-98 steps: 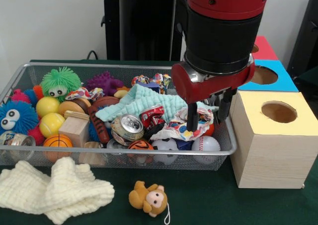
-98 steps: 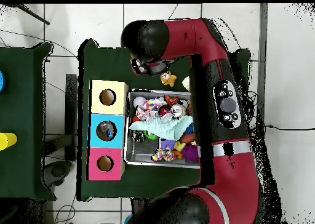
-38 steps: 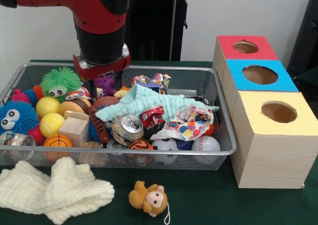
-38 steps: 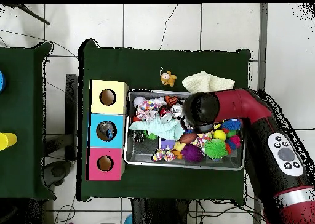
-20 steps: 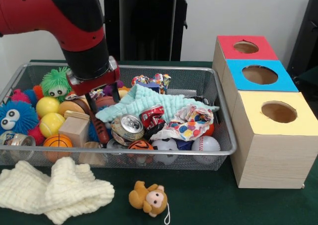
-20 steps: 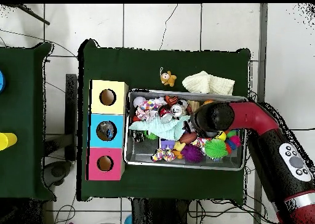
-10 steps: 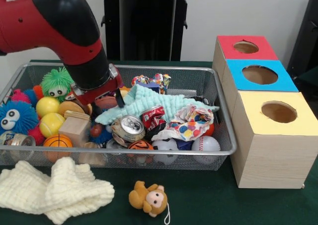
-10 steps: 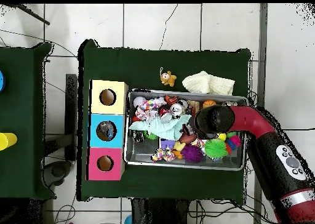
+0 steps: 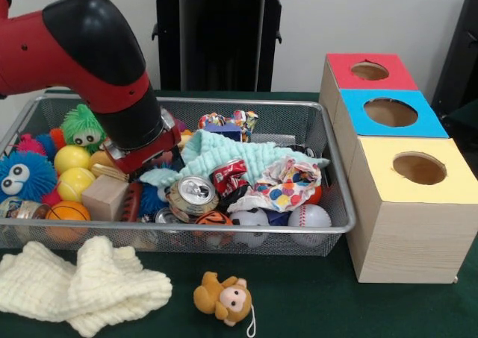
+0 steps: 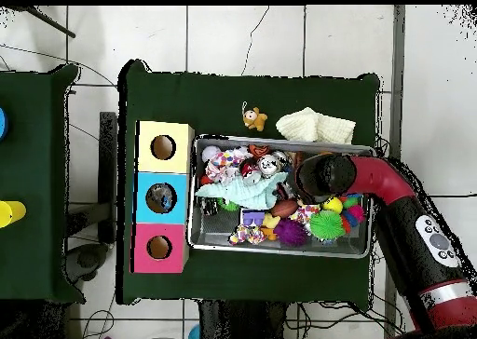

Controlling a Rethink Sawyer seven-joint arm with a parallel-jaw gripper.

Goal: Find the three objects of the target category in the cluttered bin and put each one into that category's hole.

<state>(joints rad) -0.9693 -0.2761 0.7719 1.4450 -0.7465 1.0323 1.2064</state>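
- The end effector point(image 9: 152, 165) is buried in the clutter at the left half of the wire bin point(image 9: 246, 230). The wrist and the toys cover its tip in both views, so I cannot tell whether it is wide, narrow or holding anything.
- The arm point(image 9: 82, 39) blocks the bin's far-left corner in the front view. From overhead it covers the same end of the bin point(image 10: 192, 197).
- A mint cloth point(image 9: 224, 151) lies over the middle of the heap and hides what sits under it.
- I cannot make out which items belong to the target category. The pile is mixed: a drink can point(image 9: 193, 192), a baseball point(image 9: 308, 216), a wooden block point(image 9: 104, 196), an orange basketball point(image 9: 66, 213), a green fuzzy toy point(image 9: 84, 127) and a blue fuzzy toy point(image 9: 21, 175) that is cut by the picture's left edge.
- The holes are in three boxes along the worktop's point(image 9: 314, 301) right edge in the front view. The yellow box point(image 9: 411, 218) is nearest the camera-side edge, then the blue box point(image 9: 392, 114), then the red box point(image 9: 366, 71). The yellow box stands just beside the bin's right end.
- On the strip along the camera-side edge lie a cream cloth point(image 9: 82, 282) and a monkey toy point(image 9: 224, 298), both outside the bin. The right part of that strip is open.
- Against half a second ago, the arm has pressed lower. The wooden block and the basketball have slid toward the bin's left end.
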